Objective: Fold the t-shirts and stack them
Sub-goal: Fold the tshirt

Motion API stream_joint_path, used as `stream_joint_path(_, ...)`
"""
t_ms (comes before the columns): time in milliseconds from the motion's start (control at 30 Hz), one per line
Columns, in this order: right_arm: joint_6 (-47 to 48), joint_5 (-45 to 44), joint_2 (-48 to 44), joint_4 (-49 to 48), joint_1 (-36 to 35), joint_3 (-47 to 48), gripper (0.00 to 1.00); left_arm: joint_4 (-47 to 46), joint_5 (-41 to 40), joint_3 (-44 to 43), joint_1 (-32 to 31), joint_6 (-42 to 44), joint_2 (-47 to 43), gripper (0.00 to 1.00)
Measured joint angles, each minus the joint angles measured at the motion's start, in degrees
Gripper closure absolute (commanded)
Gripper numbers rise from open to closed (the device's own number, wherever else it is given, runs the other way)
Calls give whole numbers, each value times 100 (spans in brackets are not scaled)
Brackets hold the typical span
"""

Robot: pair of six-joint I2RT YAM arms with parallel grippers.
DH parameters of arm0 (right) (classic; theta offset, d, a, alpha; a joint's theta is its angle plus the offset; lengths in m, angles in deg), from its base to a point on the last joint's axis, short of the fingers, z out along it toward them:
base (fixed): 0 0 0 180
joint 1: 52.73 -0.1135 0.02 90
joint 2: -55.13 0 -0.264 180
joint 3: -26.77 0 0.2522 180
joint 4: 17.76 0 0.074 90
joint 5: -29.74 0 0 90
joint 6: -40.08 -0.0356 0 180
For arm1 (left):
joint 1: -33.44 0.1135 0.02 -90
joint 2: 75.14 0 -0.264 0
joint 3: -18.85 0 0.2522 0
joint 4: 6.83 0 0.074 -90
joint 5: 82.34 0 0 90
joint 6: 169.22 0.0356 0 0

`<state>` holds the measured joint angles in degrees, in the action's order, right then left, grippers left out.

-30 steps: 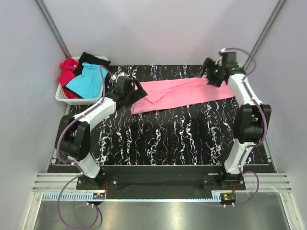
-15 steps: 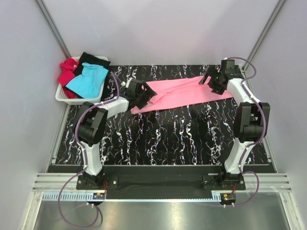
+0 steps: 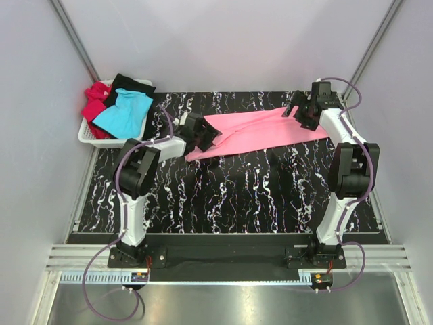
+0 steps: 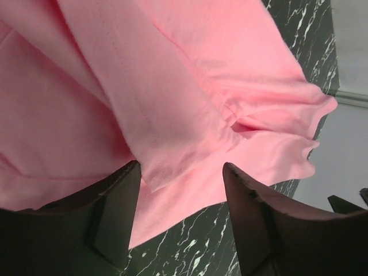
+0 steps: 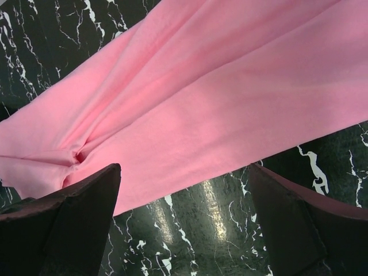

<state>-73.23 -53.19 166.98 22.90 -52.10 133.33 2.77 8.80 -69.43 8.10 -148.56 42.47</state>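
Observation:
A pink t-shirt lies in a long band across the back of the black marbled table. At its left end my left gripper stands open, and in the left wrist view a folded hem of the pink t-shirt lies between its fingers without being pinched. My right gripper is wide open low over the shirt's right end. Its wrist view shows the pink t-shirt with its edge crossing the gap between the dark fingertips. The turquoise t-shirt, red t-shirt and black t-shirt are piled in the basket.
The white plastic basket stands at the back left corner, on the table. Grey walls with slanted metal posts close in the back and sides. Both arm bases are bolted at the near edge.
My left arm has moved lower and slightly right at the pink shirt's left end, and its jaws have narrowed. My right gripper has shifted slightly along the shirt's right end, still wide open.

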Motion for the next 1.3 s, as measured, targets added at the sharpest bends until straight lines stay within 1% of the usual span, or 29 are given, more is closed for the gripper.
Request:
stream_joint_path(33, 2, -11, 11, 0, 0, 0, 0, -26, 0, -28, 0, -9, 24, 41)
stream_joint_path(67, 11, -17, 24, 4, 0, 0, 0, -48, 4, -61, -4, -37, 48, 53)
stream_joint_path(167, 26, -48, 59, 26, 0, 0, 0, -149, 20, -109, -7, -149, 109, 74)
stream_joint_path(200, 42, -52, 61, 44, 0, 0, 0, -175, 20, -118, -7, -168, 125, 85)
stream_joint_path(300, 81, -70, 61, 79, 2, 0, 0, -188, 20, -164, -7, -188, 168, 100)
stream_joint_path(400, 127, -146, 61, 131, 2, 0, 0, -153, 20, -378, -7, -162, 260, 100)
stream_joint_path(633, 210, -210, 61, 173, 15, -2, 0, -96, 17, -1169, 42, -13, 551, 100)
stream_joint_path(733, 216, -210, 61, 173, 15, -2, 0, 153, -9, -1604, 85, 219, 737, 100)
stream_joint_path(900, 238, -203, 63, 190, 20, -2, 0, 498, -11, -2636, 151, 866, 1283, 100)
stream_joint_path(1000, 258, -197, 96, 216, 20, 0, 0, 597, 2, -3071, 179, 1255, 1574, 100)
stream_joint_path(1067, 262, -192, 175, 260, 20, 33, 0, 658, 2, -3200, 188, 1513, 1718, 89)
stream_joint_path(1100, 267, -188, 219, 273, 20, 48, 0, 717, 7, -3276, 190, 1661, 1788, 56)
stream_joint_path(1133, 269, -184, 271, 289, 20, 66, 0, 807, 11, -3377, 190, 1829, 1873, 40)
stream_joint_path(1167, 269, -179, 326, 297, 20, 83, 0, 905, 24, -3519, 192, 1965, 1974, 28)
stream_joint_path(1200, 269, -160, 382, 297, 20, 98, 0, 1010, 31, -3685, 197, 2129, 2065, 9)
stream_joint_path(1300, 271, -142, 516, 321, 20, 140, 0, 1429, 39, -4129, 214, 2575, 2227, 5)
